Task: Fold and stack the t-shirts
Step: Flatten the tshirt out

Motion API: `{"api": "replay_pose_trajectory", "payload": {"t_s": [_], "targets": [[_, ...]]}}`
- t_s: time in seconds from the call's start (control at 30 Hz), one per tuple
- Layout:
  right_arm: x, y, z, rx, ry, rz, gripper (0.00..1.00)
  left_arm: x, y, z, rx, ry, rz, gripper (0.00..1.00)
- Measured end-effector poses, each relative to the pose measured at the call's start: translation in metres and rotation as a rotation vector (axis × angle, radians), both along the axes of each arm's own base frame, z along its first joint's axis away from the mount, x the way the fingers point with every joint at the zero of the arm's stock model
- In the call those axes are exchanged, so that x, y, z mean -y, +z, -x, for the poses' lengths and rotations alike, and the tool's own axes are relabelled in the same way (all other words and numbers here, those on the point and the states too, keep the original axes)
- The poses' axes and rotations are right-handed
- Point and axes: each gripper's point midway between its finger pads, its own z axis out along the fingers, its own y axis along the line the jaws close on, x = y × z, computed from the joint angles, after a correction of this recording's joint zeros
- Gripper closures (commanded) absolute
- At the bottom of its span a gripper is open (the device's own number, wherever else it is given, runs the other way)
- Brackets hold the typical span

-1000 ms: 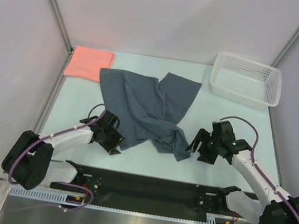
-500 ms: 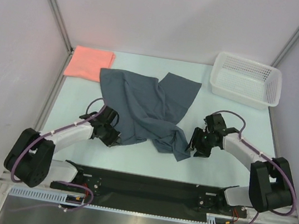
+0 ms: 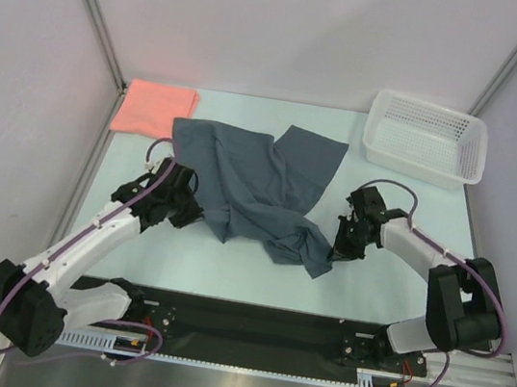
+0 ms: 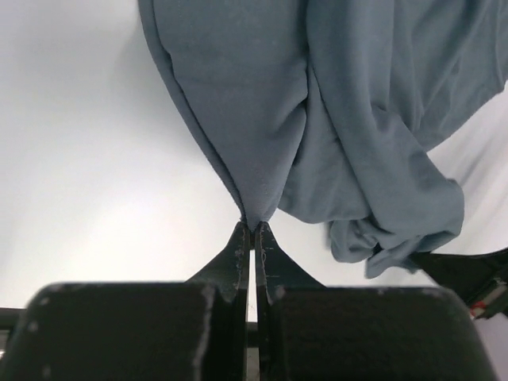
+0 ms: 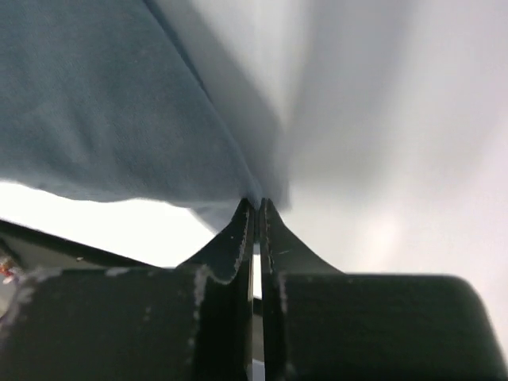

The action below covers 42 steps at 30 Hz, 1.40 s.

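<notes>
Both pincers are clenched on the grey shirt [image 3: 259, 189]. My left pincer [image 4: 254, 230] is pinching a pointed fold on its left edge, and my right pincer [image 5: 255, 205] is nipping the hem by the bunched near-right corner. The wrist cams show those tight pinches, but only the overhead shows everything else. There's a bare strip of worktop [image 3: 227, 272] along the near edge and on both sides, so decent room. The shirt lies crumpled mid-worktop. The pink shirt [image 3: 157, 108] sits folded in the far left corner and a white basket [image 3: 427, 139] is in the far right. Pale walls [image 3: 24, 71] all round.

rumpled grey tee [image 3: 250, 187] mid-table, folded pink tee [image 3: 155, 108] far-left
</notes>
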Motion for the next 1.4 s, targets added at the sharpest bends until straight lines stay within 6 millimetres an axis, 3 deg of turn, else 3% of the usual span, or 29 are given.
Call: {"api": "replay_pose_trajectory", "payload": {"t_s": [0.07,0.17,0.27,0.33,0.43,0.47,0.53,0.6,0.77,0.83,0.87,0.93,0.97,1.03,1.07,1.1,1.23,1.4], "targets": [[0.010,0.014,-0.004,0.020,-0.003,0.080,1.00,-0.002,0.006,0.005,0.022,-0.024,-0.014,1.00],[0.016,0.056,-0.011,0.122,0.017,0.170,1.00,-0.008,0.017,0.011,0.060,-0.032,-0.024,1.00],[0.001,0.107,-0.010,0.254,0.078,0.176,1.00,-0.015,0.023,0.017,0.082,-0.035,-0.040,1.00],[-0.022,0.119,0.004,0.275,0.151,0.123,0.91,-0.018,0.024,0.020,0.079,-0.034,-0.054,1.00],[-0.058,0.090,0.046,0.155,0.246,0.010,0.73,-0.021,0.024,0.023,0.069,-0.036,-0.069,1.00],[-0.061,0.075,0.061,0.095,0.263,0.000,0.61,-0.022,0.024,0.025,0.068,-0.040,-0.072,1.00],[-0.062,0.043,0.094,-0.060,0.288,0.007,0.52,-0.024,0.027,0.027,0.078,-0.044,-0.071,1.00],[-0.060,0.033,0.109,-0.135,0.291,0.019,0.39,-0.025,0.031,0.030,0.095,-0.046,-0.067,1.00],[-0.062,0.065,0.090,-0.043,0.198,-0.072,0.40,-0.029,0.037,0.034,0.115,-0.045,-0.071,1.00],[-0.059,0.083,0.079,0.007,0.125,-0.129,0.46,-0.030,0.037,0.035,0.115,-0.045,-0.072,1.00],[-0.056,0.090,0.074,0.033,0.083,-0.155,0.54,-0.030,0.037,0.035,0.115,-0.046,-0.072,1.00],[-0.052,0.100,0.072,0.070,0.022,-0.197,0.55,-0.029,0.037,0.034,0.116,-0.047,-0.072,1.00],[-0.050,0.102,0.073,0.079,0.000,-0.213,0.48,-0.029,0.037,0.034,0.116,-0.048,-0.072,1.00],[-0.046,0.096,0.078,0.076,-0.028,-0.227,0.39,-0.029,0.036,0.034,0.116,-0.053,-0.075,1.00],[-0.044,0.090,0.080,0.066,-0.034,-0.224,0.27,-0.029,0.036,0.034,0.115,-0.056,-0.076,1.00],[-0.043,0.084,0.081,0.057,-0.039,-0.218,0.25,-0.029,0.036,0.034,0.115,-0.058,-0.076,1.00],[-0.037,0.058,0.072,0.063,-0.017,-0.151,0.25,-0.027,0.038,0.035,0.115,-0.071,-0.069,1.00],[-0.034,0.030,0.042,0.069,-0.004,-0.110,0.34,-0.026,0.064,0.033,0.166,-0.075,-0.051,1.00]]}}
